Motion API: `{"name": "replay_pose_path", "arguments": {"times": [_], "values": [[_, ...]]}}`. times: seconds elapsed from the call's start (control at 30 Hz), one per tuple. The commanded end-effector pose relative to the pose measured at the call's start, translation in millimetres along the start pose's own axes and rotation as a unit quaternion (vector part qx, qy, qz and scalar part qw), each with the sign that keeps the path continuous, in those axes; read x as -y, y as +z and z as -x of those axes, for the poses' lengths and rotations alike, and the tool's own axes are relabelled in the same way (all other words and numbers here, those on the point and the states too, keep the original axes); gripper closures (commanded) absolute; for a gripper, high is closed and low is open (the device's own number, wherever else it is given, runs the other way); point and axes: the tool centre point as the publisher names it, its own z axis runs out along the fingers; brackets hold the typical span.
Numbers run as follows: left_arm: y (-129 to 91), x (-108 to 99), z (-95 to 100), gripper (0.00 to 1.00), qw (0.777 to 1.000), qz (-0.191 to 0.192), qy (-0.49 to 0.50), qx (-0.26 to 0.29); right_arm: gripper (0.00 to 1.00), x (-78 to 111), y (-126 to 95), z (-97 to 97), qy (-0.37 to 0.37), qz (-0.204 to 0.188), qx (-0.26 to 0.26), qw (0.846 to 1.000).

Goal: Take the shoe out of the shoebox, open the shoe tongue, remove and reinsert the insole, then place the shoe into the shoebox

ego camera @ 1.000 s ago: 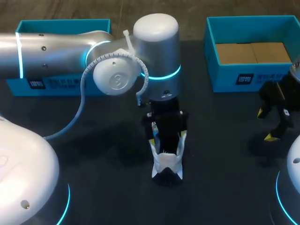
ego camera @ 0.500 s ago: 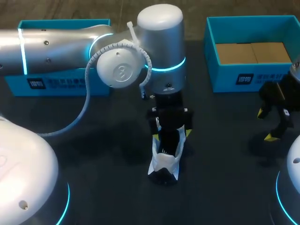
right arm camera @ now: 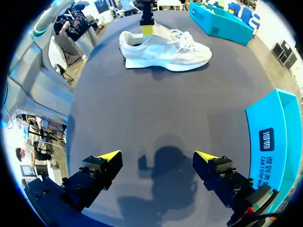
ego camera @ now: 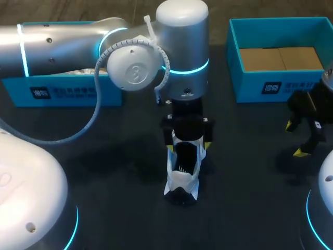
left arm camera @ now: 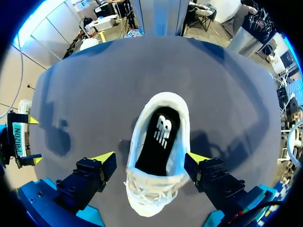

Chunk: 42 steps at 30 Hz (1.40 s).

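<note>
The white, soft-sided shoe (right arm camera: pixel 163 47) stood on the dark table (ego camera: pixel 104 172); the left wrist view plainly showed its flat black insole (left arm camera: pixel 158 137). Left gripper (left arm camera: pixel 150 158) spread astride it, seemingly untouching; right gripper (right arm camera: pixel 158 156) spread, well apart

Right gripper (right arm camera: pixel 157 156): you've got both yellow-tipped fingers (right arm camera: pixel 102 166) spread wide, nothing between them, hanging over bare dark worktop (right arm camera: pixel 142 109). Its shadow (right arm camera: pixel 165 163) falls on the worktop between the fingers. Ahead, well apart: white shoe (right arm camera: pixel 163 49), standing on its sole, side-on, laces up. Left gripper (right arm camera: pixel 147 28) comes down at the shoe's heel end with one yellow tip against the collar; you can't tell its grip from here. Far teal box (right arm camera: pixel 220 21) sits beyond the shoe's toe. Near teal box (right arm camera: pixel 279 137) is just beside one finger, apart from it.
</note>
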Motion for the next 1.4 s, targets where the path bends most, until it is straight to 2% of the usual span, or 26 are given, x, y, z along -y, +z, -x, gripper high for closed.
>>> {"name": "replay_pose_path", "arguments": {"times": [0.03,0.23,0.43,0.5,0.6,0.67,0.77,0.8,0.83,0.97,1.4], "values": [[-14,0,-11.3,0.04,1.0,0.013,-0.003,0.005,0.0,-0.5,0,-0.6,0.001,-0.002,0.001,1.0],[-29,-13,-14.7,0.06,0.999,0.034,-0.011,0.01,0.0,-0.5,0,-0.6,0.001,-0.002,0.001,1.0],[-36,-34,-15.3,0.06,0.999,0.036,-0.004,0.013,0.0,-0.5,0,-0.6,0.001,-0.002,0.001,1.0],[-38,-39,-14.4,0.09,0.999,0.034,0.005,0.015,0.0,-0.5,0,-0.6,0.001,-0.002,0.001,1.0],[-40,-48,-12.9,0.17,0.999,0.033,0.015,0.016,0.0,-0.5,0,-0.6,0.001,-0.002,0.001,1.0],[-42,-51,-11.2,0.31,0.999,0.029,0.021,0.02,0.0,-0.5,0,-0.6,0.001,-0.002,0.001,1.0],[-42,-52,-8.8,0.43,0.999,0.03,0.024,0.02,0.0,-0.5,0,-0.6,0.001,-0.002,0.001,1.0],[-41,-51,-7.8,0.55,0.999,0.029,0.027,0.02,0.0,-0.5,0,-0.6,0.001,-0.002,0.001,1.0],[-40,-50,-7.2,0.57,0.999,0.028,0.03,0.019,0.0,-0.5,0,-0.6,0.001,-0.002,0.001,1.0],[-33,-47,-7.8,0.55,0.999,0.024,0.038,0.015,0.0,-0.5,0,-0.6,0.001,-0.002,0.001,1.0],[-3,-37,-8.9,0.6,0.998,0.013,0.057,0.002,0.0,-0.5,0,-0.6,0.001,-0.002,0.001,1.0]]}}
